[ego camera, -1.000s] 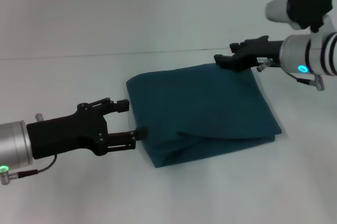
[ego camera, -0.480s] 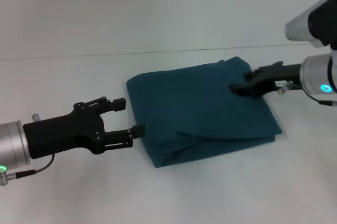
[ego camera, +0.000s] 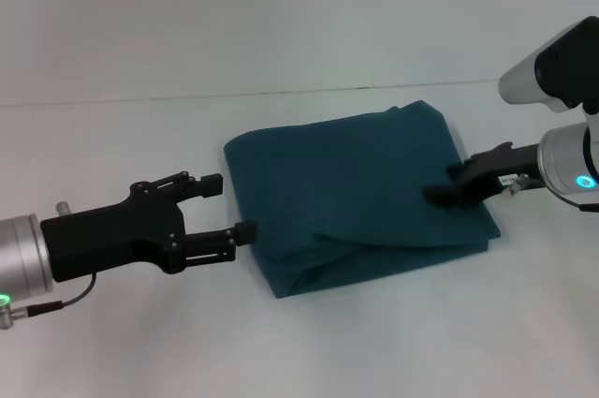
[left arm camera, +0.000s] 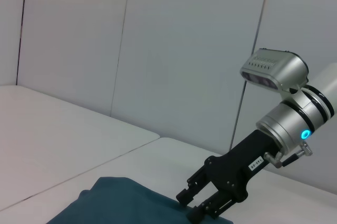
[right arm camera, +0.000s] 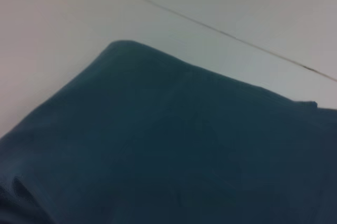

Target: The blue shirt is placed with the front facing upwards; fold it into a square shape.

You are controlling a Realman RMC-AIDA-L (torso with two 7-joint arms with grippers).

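shirt: the blue shirt (ego camera: 356, 197) lies on the white table (ego camera: 112, 342) in a folded, roughly square bundle, between the two arms; a layered fold edge shows along its near side, and no lettering or collar shows.
left gripper: the left gripper (ego camera: 229, 206) is at the bundle's left edge, fingers apart and holding nothing; the lower fingertip is at the cloth's edge as seen in the image (contact cannot be told).
right gripper: the right gripper (ego camera: 440, 194) lies over the right part of the bundle, low on the cloth; the left wrist view shows its fingers (left arm camera: 185, 196) a little apart at the fabric, gripping nothing that can be seen.
key relation: the bundle runs slightly longer left to right, each gripper at one short end; the right one is nearer the cloth.
progress: folding looks close to done, judging by the shape.
containers: none in view.
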